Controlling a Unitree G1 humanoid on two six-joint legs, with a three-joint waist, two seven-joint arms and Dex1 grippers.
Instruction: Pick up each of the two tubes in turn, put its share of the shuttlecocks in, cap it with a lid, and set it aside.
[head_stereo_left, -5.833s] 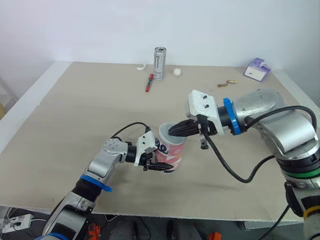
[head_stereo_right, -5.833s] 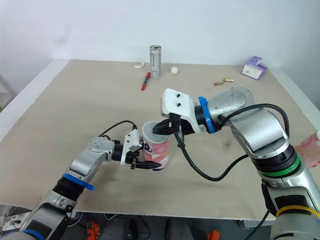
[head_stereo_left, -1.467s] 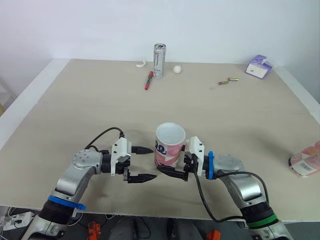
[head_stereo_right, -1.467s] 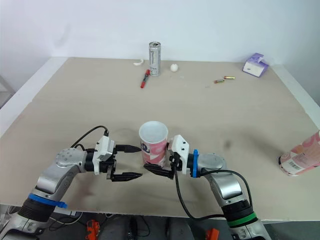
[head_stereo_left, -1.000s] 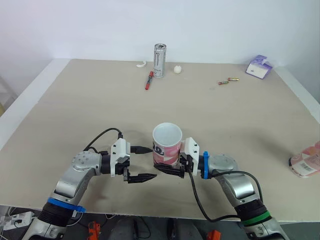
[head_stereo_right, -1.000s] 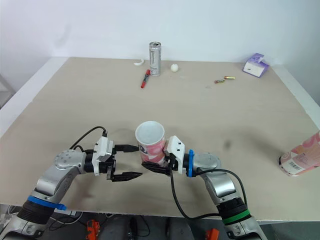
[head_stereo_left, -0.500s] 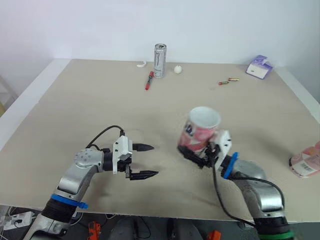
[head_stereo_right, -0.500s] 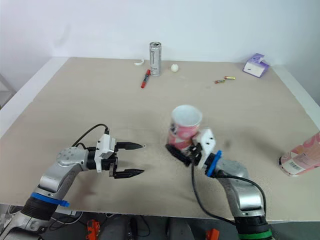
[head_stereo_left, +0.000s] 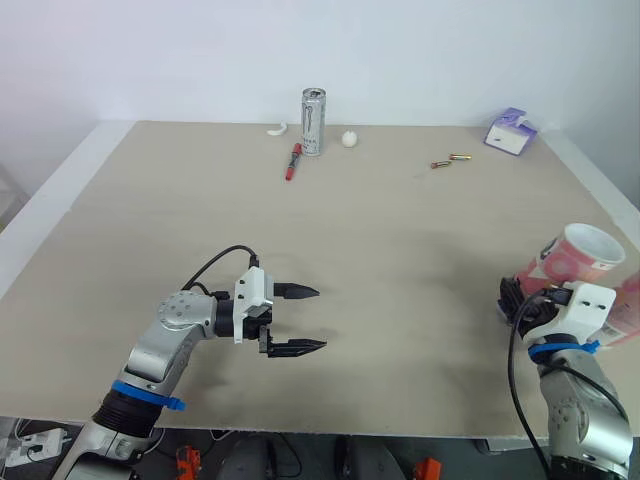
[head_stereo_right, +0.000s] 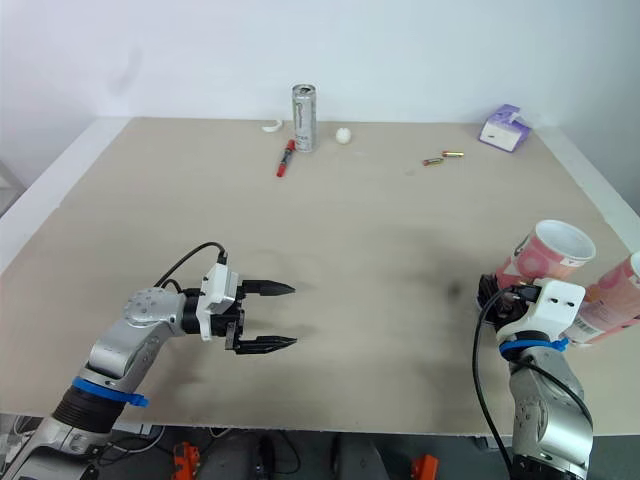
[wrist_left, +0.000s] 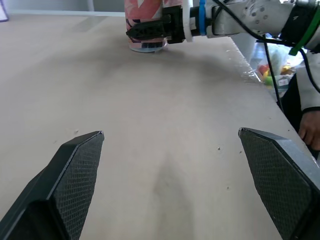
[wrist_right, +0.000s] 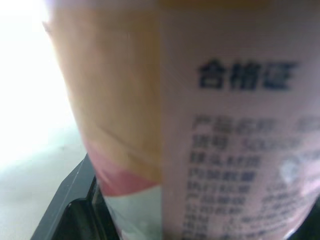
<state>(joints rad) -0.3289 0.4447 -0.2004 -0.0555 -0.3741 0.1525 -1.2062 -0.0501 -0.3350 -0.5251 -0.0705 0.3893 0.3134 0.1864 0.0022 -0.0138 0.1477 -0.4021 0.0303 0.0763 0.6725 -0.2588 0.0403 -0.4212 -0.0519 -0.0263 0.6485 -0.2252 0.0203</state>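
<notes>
The right jaws are clenched on the foot of an open pink tube (head_stereo_left: 565, 262), which stands upright at the desk's (head_stereo_left: 400, 250) 4 o'clock edge. It is just beside a second pink tube (head_stereo_right: 615, 295) (lying or leaning, I cannot tell). The left jaws stand released, spread wide on nothing, near 7 o'clock. A drink can (head_stereo_left: 314, 122) and a red marker (head_stereo_left: 291, 162) sit at 12 o'clock.

A big tan counter (head_stereo_left: 420, 250) with a pale rim stands against a plain white wall (head_stereo_left: 150, 50). The light is bright and even on both.
</notes>
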